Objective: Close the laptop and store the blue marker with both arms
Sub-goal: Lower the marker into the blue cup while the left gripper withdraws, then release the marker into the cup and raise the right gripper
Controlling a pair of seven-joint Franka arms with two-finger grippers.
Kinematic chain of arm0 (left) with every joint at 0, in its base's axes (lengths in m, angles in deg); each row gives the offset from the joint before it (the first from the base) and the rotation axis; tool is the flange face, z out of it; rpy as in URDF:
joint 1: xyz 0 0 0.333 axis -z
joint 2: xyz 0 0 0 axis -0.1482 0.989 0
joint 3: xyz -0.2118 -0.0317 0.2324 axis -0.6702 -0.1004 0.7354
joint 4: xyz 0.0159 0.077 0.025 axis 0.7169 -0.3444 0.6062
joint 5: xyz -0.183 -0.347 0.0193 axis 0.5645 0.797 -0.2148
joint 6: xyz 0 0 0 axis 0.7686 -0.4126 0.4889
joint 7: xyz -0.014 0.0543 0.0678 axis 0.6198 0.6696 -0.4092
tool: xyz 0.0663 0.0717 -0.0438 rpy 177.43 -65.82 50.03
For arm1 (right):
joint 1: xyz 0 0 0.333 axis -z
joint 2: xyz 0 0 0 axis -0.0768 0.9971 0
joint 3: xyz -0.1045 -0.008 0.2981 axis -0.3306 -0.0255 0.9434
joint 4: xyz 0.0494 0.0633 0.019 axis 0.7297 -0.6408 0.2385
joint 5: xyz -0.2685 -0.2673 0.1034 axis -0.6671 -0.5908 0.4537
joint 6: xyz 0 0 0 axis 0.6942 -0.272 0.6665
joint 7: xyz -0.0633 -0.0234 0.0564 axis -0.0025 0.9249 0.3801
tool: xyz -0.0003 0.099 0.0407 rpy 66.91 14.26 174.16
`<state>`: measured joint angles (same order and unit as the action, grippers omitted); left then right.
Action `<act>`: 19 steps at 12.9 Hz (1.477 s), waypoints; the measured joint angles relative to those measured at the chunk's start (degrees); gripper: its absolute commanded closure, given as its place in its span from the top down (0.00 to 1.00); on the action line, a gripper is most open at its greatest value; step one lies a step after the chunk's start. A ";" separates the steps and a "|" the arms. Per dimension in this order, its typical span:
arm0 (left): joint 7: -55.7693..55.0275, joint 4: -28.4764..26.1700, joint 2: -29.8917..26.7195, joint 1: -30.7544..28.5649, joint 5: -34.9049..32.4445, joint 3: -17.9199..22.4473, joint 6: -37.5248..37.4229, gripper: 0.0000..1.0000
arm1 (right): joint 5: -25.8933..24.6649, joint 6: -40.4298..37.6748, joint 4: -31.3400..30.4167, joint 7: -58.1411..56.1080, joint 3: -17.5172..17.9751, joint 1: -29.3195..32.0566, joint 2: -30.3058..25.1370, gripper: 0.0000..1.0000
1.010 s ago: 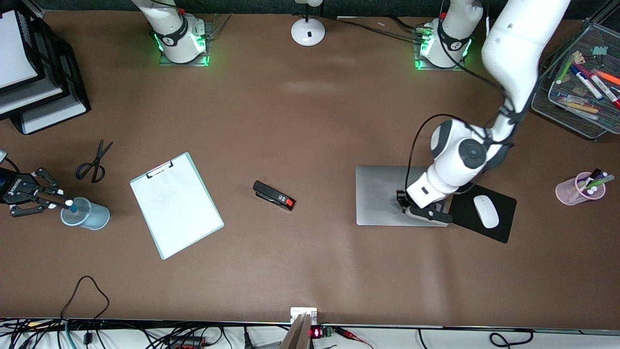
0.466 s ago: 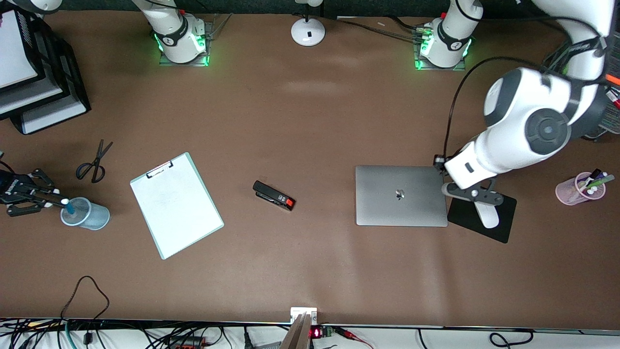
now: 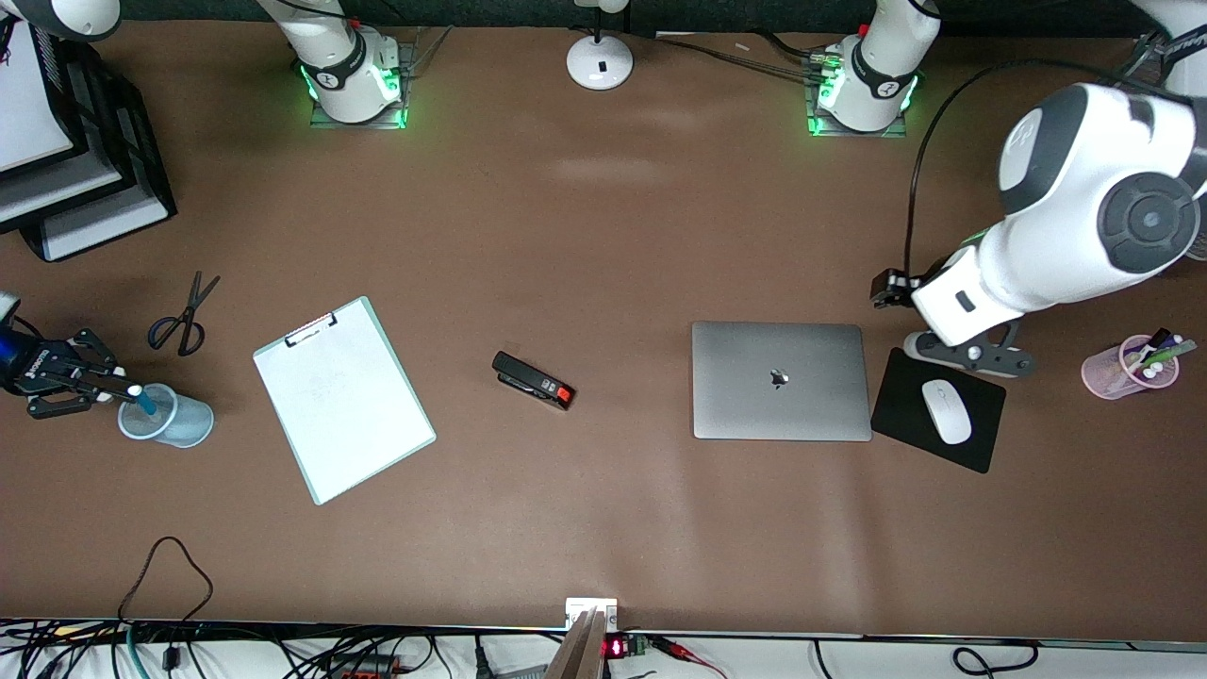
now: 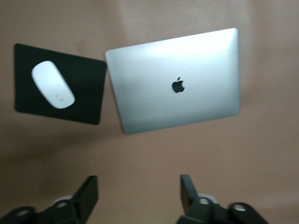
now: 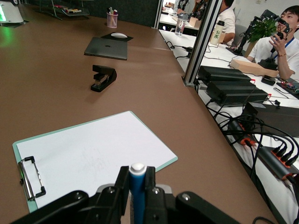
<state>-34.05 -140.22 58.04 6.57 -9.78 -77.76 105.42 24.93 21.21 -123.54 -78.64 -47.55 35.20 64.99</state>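
Laptop [image 3: 781, 380] shut flat on bench [image 3: 603, 236], just beside the mouse pad [image 3: 981, 448]. Left gripper [image 4: 139, 193] in the air over bare bench by the laptop — fingers [image 4: 87, 195] released, grasping nothing. Right gripper [image 3: 118, 385] at the blue cup [image 3: 168, 416] near the scissors [image 3: 183, 316] — fingers clenched on the blue marker [image 5: 137, 191], tip in the cup.

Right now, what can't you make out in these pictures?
- Blue marker: the right gripper hides its lower part in the right wrist view; in the front view, how far it sits in the blue cup is too small to tell.
- Left gripper: the left wrist view's edge cuts off its body.
- Laptop: closed, so keys are hidden.
- Pink cup: pens too small to tell apart.
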 measured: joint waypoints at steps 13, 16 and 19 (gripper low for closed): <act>3.60 -7.69 -11.97 -2.31 -2.55 0.03 5.07 1.00 | -0.28 -2.24 0.90 16.55 0.29 1.27 1.82 1.00; 4.17 -3.23 -9.57 -2.39 -4.15 -0.02 4.61 1.00 | -1.85 -2.41 3.43 29.32 0.51 -1.67 0.72 1.00; 4.22 -2.82 -9.69 -2.61 -2.80 -0.03 5.49 1.00 | -7.50 -2.38 6.88 43.62 0.55 -5.13 -2.14 1.00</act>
<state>-29.83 -143.04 48.35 3.96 -12.57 -77.80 110.90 17.42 18.83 -116.66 -35.02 -47.00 30.07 62.85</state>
